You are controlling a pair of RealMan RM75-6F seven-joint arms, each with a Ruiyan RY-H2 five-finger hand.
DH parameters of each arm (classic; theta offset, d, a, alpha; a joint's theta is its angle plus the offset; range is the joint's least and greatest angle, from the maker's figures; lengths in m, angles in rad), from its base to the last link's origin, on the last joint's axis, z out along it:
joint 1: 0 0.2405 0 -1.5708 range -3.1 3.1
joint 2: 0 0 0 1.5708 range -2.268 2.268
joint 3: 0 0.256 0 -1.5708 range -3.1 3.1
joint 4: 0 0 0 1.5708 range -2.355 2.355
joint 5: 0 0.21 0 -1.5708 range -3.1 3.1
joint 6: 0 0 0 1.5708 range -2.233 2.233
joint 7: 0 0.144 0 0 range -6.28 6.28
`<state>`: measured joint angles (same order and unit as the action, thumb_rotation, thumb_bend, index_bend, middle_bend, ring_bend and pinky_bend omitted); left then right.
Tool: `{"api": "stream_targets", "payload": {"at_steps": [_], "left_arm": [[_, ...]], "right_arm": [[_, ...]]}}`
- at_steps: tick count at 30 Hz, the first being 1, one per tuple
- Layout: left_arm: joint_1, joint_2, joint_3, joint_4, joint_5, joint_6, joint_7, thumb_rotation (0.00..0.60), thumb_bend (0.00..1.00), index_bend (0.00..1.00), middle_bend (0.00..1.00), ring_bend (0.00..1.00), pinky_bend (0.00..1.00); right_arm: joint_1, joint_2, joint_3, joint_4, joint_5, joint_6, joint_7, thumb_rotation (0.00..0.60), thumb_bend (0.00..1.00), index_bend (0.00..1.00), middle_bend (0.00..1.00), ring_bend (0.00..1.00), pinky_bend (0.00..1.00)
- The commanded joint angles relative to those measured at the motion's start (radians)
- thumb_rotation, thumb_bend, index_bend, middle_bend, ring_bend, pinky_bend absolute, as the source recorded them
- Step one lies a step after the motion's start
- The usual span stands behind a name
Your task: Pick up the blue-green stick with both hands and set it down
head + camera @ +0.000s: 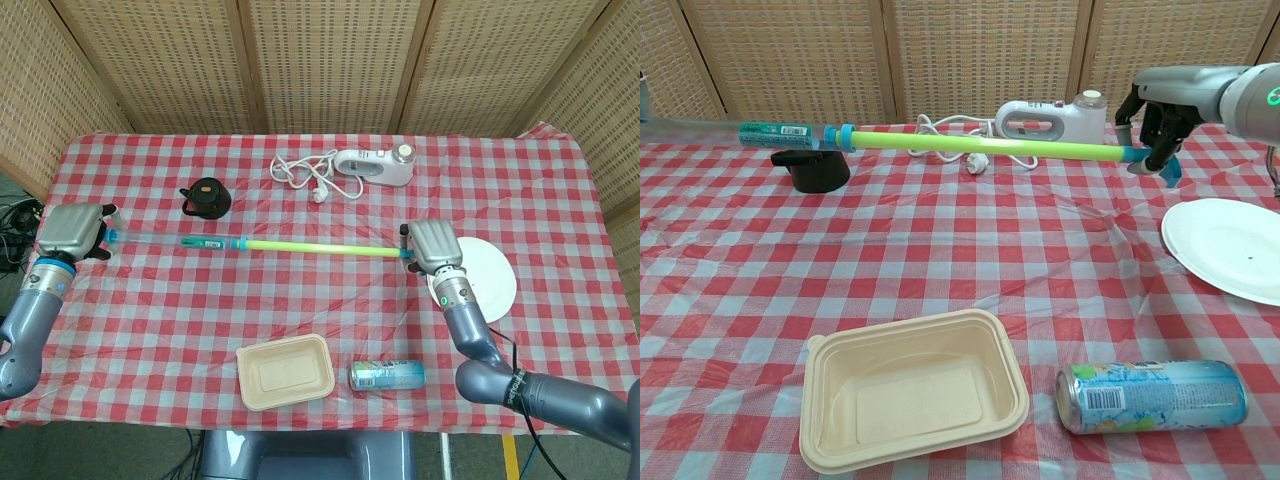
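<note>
The blue-green stick [300,246] [970,145] is a long rod, clear and teal on its left part, yellow-green on its right, held level above the checkered table. My left hand [72,231] is closing around its left end at the table's left edge; the chest view does not show that hand. My right hand [432,246] [1160,118] grips the stick's blue right end, next to the white plate [490,277] [1230,250].
A black lid [206,197] [810,168] sits just behind the stick. A white appliance with cord [372,166] [1052,121] lies at the back. A beige container [285,371] [912,398] and a tipped can [386,375] [1152,396] lie near the front edge.
</note>
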<state>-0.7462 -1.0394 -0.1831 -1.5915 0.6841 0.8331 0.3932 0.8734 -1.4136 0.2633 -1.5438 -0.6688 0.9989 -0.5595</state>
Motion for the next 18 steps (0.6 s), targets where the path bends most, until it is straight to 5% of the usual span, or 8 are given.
{"api": "stream_targets", "payload": {"at_steps": [1, 18], "left_arm": [[0.0, 0.0, 0.003, -0.005, 0.006, 0.006, -0.007, 0.6, 0.43, 0.56, 0.8, 0.73, 0.63], [0.005, 0.029, 0.003, -0.109, 0.065, 0.033, -0.057, 0.6, 0.43, 0.56, 0.8, 0.73, 0.63]], "right_arm": [[0.001, 0.002, -0.002, -0.004, 0.002, 0.001, 0.0, 0.6, 0.52, 0.8, 1.0, 1.0, 0.56], [0.016, -0.023, -0.021, -0.036, -0.017, 0.016, -0.014, 0.6, 0.52, 0.8, 1.0, 1.0, 0.56]]}}
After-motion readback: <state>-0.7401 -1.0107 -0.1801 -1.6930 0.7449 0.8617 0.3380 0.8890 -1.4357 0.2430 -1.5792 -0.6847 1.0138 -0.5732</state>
